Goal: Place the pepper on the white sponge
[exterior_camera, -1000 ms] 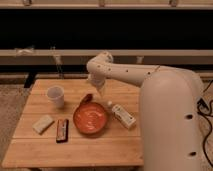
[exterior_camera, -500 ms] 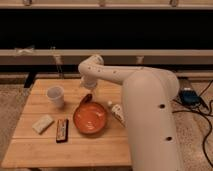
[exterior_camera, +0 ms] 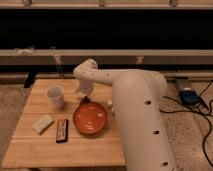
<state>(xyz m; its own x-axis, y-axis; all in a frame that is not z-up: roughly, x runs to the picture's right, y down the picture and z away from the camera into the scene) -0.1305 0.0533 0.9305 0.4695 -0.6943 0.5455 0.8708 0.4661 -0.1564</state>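
The pepper (exterior_camera: pixel 84 100) is a small dark red shape on the table, just beyond the far left rim of the orange bowl (exterior_camera: pixel 90 118). My gripper (exterior_camera: pixel 86 95) hangs down from the white arm and sits right over the pepper, at or touching it. The white sponge (exterior_camera: pixel 42 123) lies flat near the table's left front, well to the left of the gripper and apart from it.
A white cup (exterior_camera: pixel 55 95) stands left of the gripper. A flat dark bar (exterior_camera: pixel 62 130) lies between the sponge and the bowl. A whitish box (exterior_camera: pixel 110 105) peeks out beside the arm, which covers the table's right side.
The arm has swung further left and its body now fills more of the right side. The gripper has come down over the pepper. Sponge, cup, bar and bowl have not moved.
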